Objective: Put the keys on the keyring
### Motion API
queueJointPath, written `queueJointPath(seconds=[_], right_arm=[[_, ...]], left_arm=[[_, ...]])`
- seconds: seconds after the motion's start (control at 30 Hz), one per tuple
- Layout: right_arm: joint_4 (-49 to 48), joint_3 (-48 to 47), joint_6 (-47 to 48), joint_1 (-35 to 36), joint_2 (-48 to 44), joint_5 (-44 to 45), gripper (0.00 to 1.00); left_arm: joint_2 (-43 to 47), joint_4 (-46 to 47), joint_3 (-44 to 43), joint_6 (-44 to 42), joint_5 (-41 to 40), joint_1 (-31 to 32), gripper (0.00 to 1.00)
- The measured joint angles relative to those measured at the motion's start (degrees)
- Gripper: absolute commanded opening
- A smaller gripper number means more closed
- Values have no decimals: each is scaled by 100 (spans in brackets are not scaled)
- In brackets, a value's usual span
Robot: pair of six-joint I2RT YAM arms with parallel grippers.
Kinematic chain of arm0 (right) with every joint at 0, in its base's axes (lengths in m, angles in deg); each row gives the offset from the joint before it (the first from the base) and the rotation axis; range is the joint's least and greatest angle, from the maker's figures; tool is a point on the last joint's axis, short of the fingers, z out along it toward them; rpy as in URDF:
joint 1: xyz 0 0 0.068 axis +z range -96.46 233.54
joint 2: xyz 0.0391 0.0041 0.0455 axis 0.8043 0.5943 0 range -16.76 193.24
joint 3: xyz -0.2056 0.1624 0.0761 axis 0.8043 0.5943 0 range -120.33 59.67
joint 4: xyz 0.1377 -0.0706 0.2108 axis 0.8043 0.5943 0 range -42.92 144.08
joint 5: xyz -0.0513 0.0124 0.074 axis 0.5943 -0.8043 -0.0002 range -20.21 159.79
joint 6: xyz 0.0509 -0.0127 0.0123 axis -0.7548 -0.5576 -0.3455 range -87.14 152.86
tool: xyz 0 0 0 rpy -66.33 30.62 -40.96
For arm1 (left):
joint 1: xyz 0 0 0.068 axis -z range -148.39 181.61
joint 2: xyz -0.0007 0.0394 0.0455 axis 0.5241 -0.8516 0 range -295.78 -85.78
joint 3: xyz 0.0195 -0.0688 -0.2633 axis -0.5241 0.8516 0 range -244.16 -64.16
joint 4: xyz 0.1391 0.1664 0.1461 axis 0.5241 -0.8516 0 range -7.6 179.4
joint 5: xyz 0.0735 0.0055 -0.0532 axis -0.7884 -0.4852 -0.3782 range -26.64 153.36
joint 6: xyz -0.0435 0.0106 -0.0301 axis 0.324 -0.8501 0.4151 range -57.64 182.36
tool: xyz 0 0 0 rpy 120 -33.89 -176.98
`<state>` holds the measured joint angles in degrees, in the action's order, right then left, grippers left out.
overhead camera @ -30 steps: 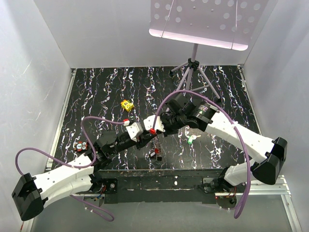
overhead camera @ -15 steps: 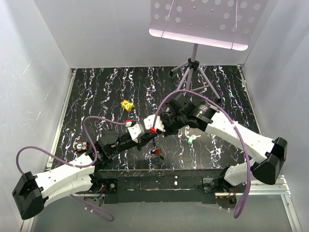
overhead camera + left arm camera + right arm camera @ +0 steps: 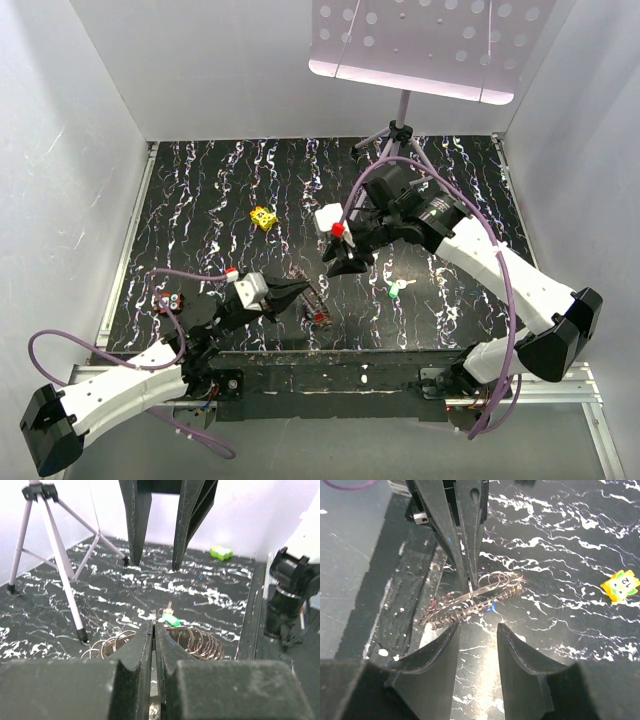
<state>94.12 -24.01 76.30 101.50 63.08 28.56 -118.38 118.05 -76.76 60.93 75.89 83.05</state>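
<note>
— Left side?
— My left gripper (image 3: 469, 583) is clenched on the keyring (image 3: 476, 597) wire, by the table's (image 3: 200, 200) near edge.
— And the right?
— My right gripper (image 3: 477, 627) hangs released just beyond it, fingers holding nothing. A green key (image 3: 395, 292) lies further right.

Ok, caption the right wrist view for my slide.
Left gripper pinches the keyring; open right gripper faces it.

Yellow block (image 3: 263, 217), grey tripod (image 3: 400, 131)

A lab booth: white walls (image 3: 60, 150) enclose a marbled table (image 3: 200, 190).
</note>
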Motion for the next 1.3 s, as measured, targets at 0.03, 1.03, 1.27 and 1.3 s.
queueJointPath(seconds=[0.03,1.03,1.27,1.3], right_arm=[[13,0,9,-103,-7,-223,45],[-1320,109,-927,-127,201,-1947,32],[-1392,109,-1027,-68,332,-1958,28],[-1399,109,-1029,-66,337,-1958,26]], left_arm=[[105,136,92,74,-2,-2,0],[-358,3324,739,1224,-107,-33,0],[-350,3353,739,1237,-120,-33,0],[-343,3353,739,1237,-120,-33,0]])
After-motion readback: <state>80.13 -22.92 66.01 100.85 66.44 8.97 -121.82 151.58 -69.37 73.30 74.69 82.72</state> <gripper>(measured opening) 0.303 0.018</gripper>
